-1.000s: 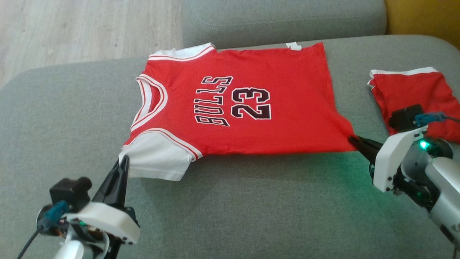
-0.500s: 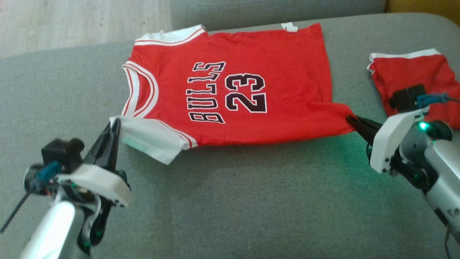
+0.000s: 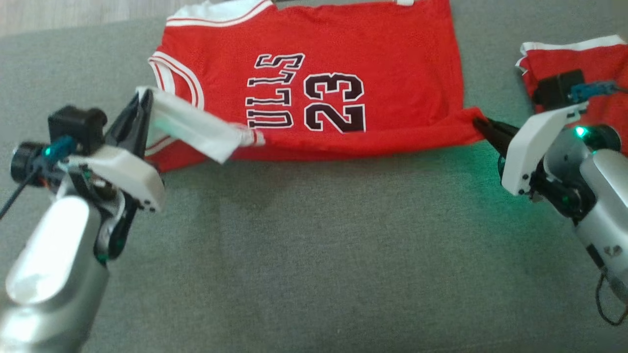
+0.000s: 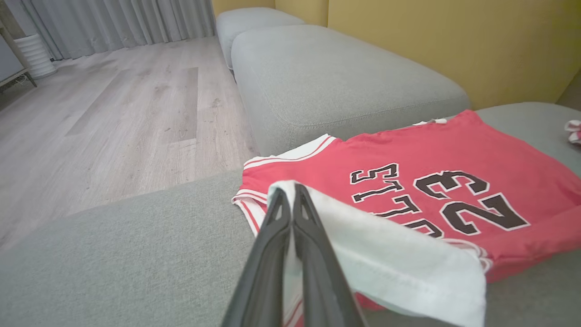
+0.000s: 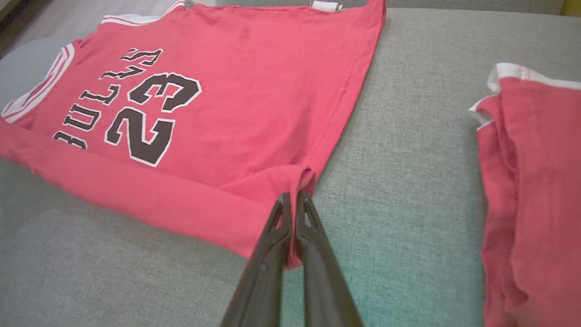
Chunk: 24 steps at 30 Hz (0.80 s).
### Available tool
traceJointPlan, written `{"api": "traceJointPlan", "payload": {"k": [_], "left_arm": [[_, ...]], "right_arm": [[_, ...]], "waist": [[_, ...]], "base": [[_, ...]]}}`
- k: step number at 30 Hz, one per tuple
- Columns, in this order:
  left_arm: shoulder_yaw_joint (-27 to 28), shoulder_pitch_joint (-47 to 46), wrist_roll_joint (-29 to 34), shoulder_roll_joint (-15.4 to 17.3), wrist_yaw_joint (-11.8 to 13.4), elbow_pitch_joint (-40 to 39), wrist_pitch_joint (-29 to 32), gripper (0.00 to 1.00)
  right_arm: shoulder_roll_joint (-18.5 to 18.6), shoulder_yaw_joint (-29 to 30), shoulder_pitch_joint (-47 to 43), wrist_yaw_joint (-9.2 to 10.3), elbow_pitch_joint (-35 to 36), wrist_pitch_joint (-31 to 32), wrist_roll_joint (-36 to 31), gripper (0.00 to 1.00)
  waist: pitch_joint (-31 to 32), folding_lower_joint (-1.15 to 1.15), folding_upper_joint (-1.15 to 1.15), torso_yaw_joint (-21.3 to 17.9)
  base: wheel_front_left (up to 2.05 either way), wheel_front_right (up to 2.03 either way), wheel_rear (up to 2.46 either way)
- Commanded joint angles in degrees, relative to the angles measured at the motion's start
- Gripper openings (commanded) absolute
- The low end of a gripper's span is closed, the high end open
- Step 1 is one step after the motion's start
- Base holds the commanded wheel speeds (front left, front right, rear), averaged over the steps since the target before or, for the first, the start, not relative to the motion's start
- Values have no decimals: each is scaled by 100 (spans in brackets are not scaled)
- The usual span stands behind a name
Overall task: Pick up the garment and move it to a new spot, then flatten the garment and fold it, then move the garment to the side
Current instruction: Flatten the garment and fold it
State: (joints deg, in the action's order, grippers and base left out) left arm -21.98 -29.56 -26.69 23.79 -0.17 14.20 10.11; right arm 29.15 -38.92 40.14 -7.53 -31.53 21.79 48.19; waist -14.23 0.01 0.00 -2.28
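Note:
The garment point(image 3: 343, 59) is a red jersey with white sleeves and a black "BULLS 23" print, spread on the grey sofa seat point(image 3: 314, 255). My left gripper point(image 3: 144, 95) is shut on its near white sleeve point(image 3: 191, 130), lifted and drawn over the print. In the left wrist view the left gripper point(image 4: 290, 193) pinches that white sleeve point(image 4: 386, 263) above the garment point(image 4: 454, 150). My right gripper point(image 3: 478, 123) is shut on the garment's near hem corner, also raised. The right wrist view shows the right gripper point(image 5: 292, 197) clamping that red corner of the garment point(image 5: 254, 81), with the near edge rolled up.
A second red cloth with white trim point(image 3: 603, 83) lies folded at the right; it reads as a red pile point(image 5: 531, 200) in the right wrist view. Beyond the seat stand another grey cushion point(image 4: 336, 81), wooden floor point(image 4: 113, 118) and a yellow wall point(image 4: 454, 41).
Both grippers have lifted the garment's near edge and carried it toward the far side, so the sleeve now covers part of the lettering. The head camera has tilted down.

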Motion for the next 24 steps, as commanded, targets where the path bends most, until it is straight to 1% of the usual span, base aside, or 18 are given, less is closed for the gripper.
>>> {"api": "traceJointPlan", "payload": {"k": [1, 3, 7, 15, 16, 17, 18, 21, 24], "left_arm": [[168, -522, 150, 279, -56, 36, 26, 0], [121, -648, 205, 288, -89, 158, 40, 0], [3, -1148, 346, 266, -205, 650, 15, 0], [-224, -1892, 506, 60, -364, 1604, -170, 0], [-258, -1963, 521, 29, -384, 1709, -195, 31], [-283, -2039, 541, -3, -392, 1808, -238, 98], [-291, -2120, 556, -44, -385, 1898, -312, 100], [-255, -2365, 560, -207, -323, 2112, -657, 100], [-152, -2600, 543, -358, -235, 2263, -1203, 100]], "right_arm": [[-1, 54, 217, 4, 65, 21, -67, 0], [-26, 62, 267, 4, 24, 34, -78, 0], [-125, 84, 496, 4, -135, 70, -109, 0], [-293, -5, 889, 4, -404, 156, -149, 0], [-282, -14, 942, 4, -457, 148, -187, 10], [-264, -40, 1002, 4, -498, 103, -265, 67], [-273, -20, 1055, 4, -564, 41, -303, 100], [-331, 81, 1233, 4, -735, -333, -449, 100], [-390, 217, 1399, 4, -956, -891, -708, 100]], "waist": [[-135, -1, 0, 15], [-176, -1, 0, 19], [-347, -1, 0, 23], [-573, -1, 0, 31], [-595, -1, 0, 35], [-613, -1, 0, 40], [-631, -1, 0, 47], [-670, -1, 0, 79], [-696, -1, 0, 122]], "base": [[0, 0, 0], [0, 0, 0], [0, 0, 0], [0, 0, 0], [0, 0, 0], [0, 0, 0], [0, 0, 0], [0, 0, 0], [0, 0, 0]]}}
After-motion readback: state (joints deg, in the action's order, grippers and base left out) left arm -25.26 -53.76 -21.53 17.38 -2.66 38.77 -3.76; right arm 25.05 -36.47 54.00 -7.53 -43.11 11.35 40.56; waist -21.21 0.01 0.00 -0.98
